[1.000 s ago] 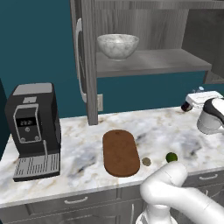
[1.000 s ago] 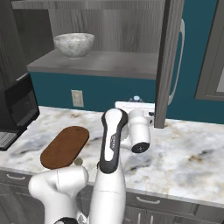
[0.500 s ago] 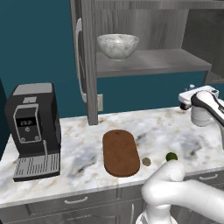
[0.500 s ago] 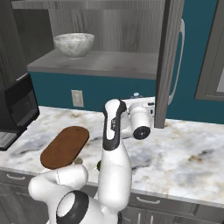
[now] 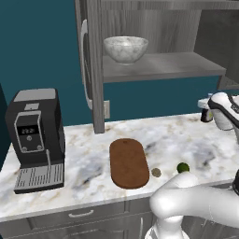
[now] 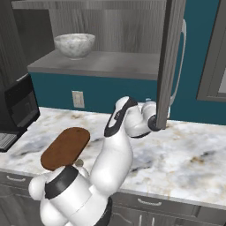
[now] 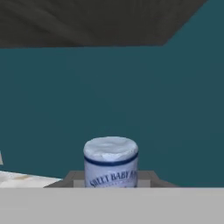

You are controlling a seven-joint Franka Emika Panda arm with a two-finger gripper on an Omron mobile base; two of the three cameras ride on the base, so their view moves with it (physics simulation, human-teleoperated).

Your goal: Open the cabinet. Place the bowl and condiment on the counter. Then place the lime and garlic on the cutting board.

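Condiment [image 7: 110, 162] clamped between gripper [image 5: 206, 112] jaws, right edge of frame, above counter [image 5: 186, 135]. Risk judged: bottle tipped if released while tilted.

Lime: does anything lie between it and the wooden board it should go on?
Yes. The garlic lies on the counter between the lime and the cutting board, close to the board's edge.

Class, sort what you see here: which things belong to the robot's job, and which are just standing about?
Job: cabinet, bowl, condiment in the gripper, counter, lime, garlic, cutting board.

Standing about: coffee machine, wall socket, drawers.
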